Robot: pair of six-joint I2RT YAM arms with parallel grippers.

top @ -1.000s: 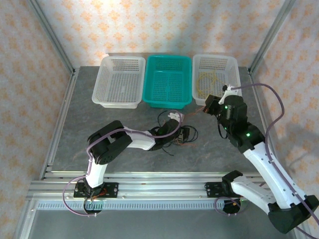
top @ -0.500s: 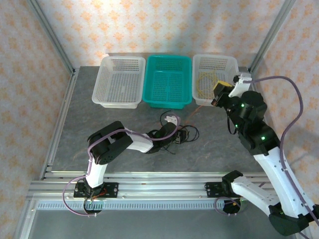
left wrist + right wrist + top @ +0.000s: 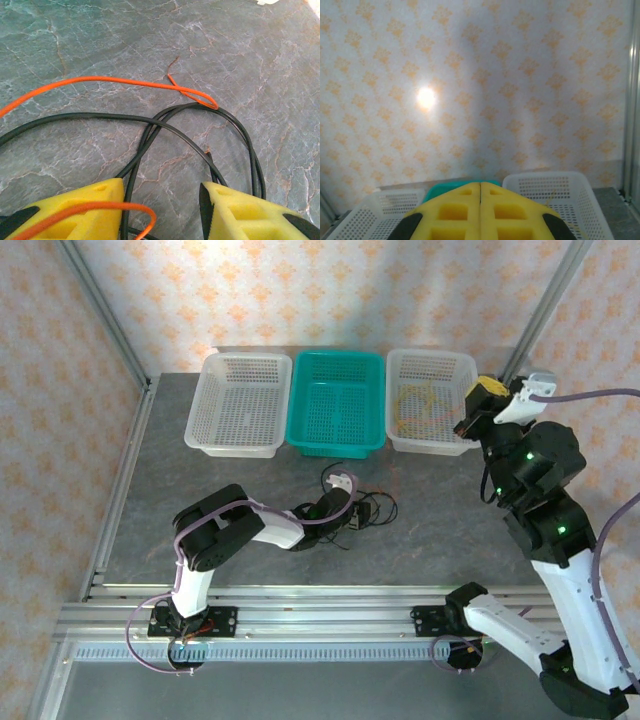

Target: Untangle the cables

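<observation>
On marbled table [image 3: 100,40] | left pincer [image 3: 161,192] spread over black cable [image 3: 235,125] | right pincer [image 3: 480,186] pressed together

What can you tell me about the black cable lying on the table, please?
The black cable is a thin, glossy, rubbery-looking wire lying slack on the grey marbled table in loose overlapping loops. Its strands cross one another and run between the yellow fingers of the open left pincer. The hairpin bend of the orange cable meets the top of its far loop.
</observation>
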